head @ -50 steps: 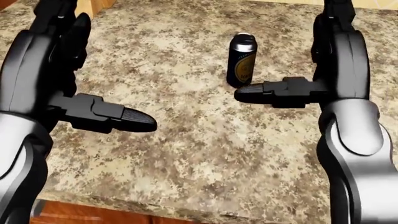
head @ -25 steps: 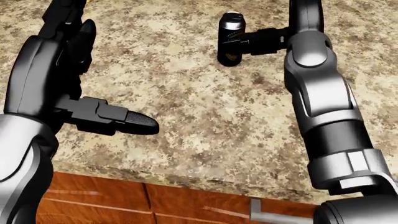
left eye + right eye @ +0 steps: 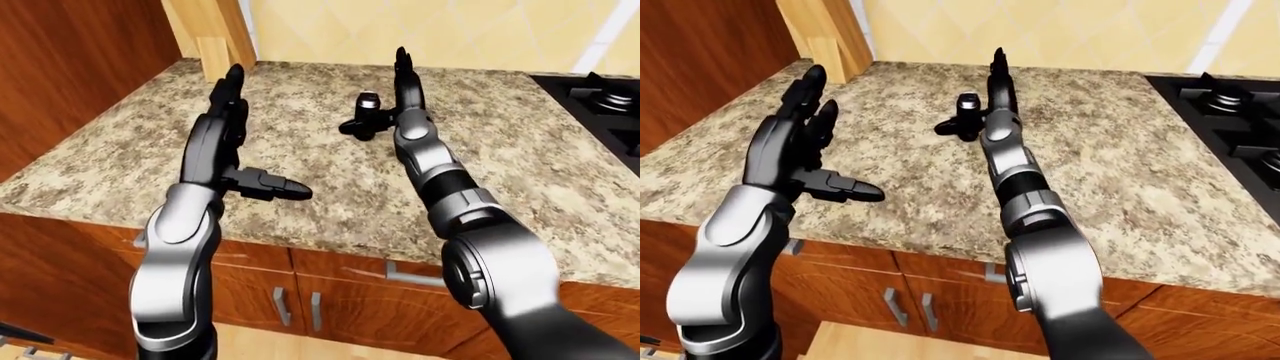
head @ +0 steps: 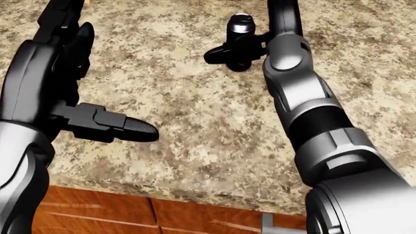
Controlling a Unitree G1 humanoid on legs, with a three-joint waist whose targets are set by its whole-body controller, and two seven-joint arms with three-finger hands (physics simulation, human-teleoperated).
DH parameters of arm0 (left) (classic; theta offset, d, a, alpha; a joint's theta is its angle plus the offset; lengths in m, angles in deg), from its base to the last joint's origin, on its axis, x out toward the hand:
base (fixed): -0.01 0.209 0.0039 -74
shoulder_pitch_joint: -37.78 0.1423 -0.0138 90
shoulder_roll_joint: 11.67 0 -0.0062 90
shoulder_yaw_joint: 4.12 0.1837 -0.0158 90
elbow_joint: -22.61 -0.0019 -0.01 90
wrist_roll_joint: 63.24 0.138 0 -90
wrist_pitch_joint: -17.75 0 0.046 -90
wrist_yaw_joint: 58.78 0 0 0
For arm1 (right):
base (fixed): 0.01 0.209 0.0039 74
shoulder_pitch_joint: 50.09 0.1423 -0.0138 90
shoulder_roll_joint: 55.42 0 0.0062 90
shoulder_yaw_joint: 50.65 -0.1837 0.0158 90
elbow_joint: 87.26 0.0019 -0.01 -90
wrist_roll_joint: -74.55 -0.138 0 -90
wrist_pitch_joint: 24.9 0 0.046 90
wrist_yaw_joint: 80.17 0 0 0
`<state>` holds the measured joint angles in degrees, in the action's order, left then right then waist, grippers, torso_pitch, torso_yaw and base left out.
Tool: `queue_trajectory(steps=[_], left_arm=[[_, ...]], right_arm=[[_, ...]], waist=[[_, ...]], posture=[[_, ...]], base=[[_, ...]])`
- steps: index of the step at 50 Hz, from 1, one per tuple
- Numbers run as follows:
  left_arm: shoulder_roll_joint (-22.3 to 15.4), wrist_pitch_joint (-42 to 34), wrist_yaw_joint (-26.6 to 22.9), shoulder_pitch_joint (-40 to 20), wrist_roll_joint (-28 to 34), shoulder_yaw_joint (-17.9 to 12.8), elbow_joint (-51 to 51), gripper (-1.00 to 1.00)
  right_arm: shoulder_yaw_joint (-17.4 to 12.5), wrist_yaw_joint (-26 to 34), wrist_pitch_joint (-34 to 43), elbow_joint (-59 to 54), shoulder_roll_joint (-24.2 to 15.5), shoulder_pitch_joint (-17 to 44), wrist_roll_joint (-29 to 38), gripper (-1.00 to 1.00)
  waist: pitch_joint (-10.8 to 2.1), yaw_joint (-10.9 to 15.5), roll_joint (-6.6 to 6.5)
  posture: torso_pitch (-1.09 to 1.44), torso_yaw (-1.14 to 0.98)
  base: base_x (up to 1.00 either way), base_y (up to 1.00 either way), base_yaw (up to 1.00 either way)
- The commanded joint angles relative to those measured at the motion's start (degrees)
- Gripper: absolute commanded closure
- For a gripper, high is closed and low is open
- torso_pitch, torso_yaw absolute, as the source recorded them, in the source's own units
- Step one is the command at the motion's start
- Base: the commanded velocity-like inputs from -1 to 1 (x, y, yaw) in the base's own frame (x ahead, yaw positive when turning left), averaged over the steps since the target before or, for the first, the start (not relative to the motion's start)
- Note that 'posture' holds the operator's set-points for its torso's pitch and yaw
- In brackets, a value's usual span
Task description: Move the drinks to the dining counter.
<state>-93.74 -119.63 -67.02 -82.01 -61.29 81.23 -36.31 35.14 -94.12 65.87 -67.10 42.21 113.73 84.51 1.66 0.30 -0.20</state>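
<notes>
I see the can [image 4: 241, 36] standing upright on the speckled table [image 4: 195, 107], toward the top middle of the head view. My right hand [image 4: 250, 46] is stretched out right beside it, its fingers [image 4: 221, 52] spread, one lying across the can's lower body and the others pointing up past it; they are not closed round it. My left hand [image 4: 71, 87] hovers well apart at the left, fingers spread. A stove [image 3: 600, 94] sits at the table's right edge.
</notes>
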Motion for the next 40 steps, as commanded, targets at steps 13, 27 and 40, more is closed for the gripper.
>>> queue_trajectory(steps=[13, 27, 40], left_arm=[[-1.0, 1.0, 0.3, -2.0, -0.7, -0.8, 2.1, -1.0], [-1.0, 1.1, 0.4, -1.7, -0.7, -0.7, 2.2, -1.0], [-1.2, 1.0, 0.2, -1.3, -1.0, -1.1, 2.7, -1.0]], right_arm=[[-0.1, -0.5, -1.3, -0.3, 0.1, 2.4, 2.8, -1.0], [-0.5, -0.2, -0.9, -1.7, 0.3, 1.3, 3.4, -0.09], [-0.5, -0.2, -0.8, -1.8, 0.8, 1.4, 4.0, 0.51]], waist=[[-1.68, 0.1, -0.08], [-1.52, 0.1, 0.01], [-1.44, 0.1, 0.04]], posture=[[0.0, 0.0], [0.0, 0.0], [0.0, 0.0]], base=[[0.0, 0.0, 0.0], [0.0, 0.0, 0.0], [0.0, 0.0, 0.0]])
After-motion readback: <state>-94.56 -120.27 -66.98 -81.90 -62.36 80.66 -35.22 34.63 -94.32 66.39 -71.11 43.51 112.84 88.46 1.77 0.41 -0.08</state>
